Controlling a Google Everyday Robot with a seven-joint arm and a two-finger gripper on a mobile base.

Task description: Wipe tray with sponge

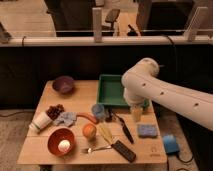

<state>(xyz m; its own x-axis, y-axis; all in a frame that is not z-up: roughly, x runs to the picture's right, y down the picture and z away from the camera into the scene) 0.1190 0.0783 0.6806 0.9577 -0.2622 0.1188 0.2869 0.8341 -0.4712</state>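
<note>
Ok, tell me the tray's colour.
Green tray, camera view; end effector hangs near its front edge.
</note>
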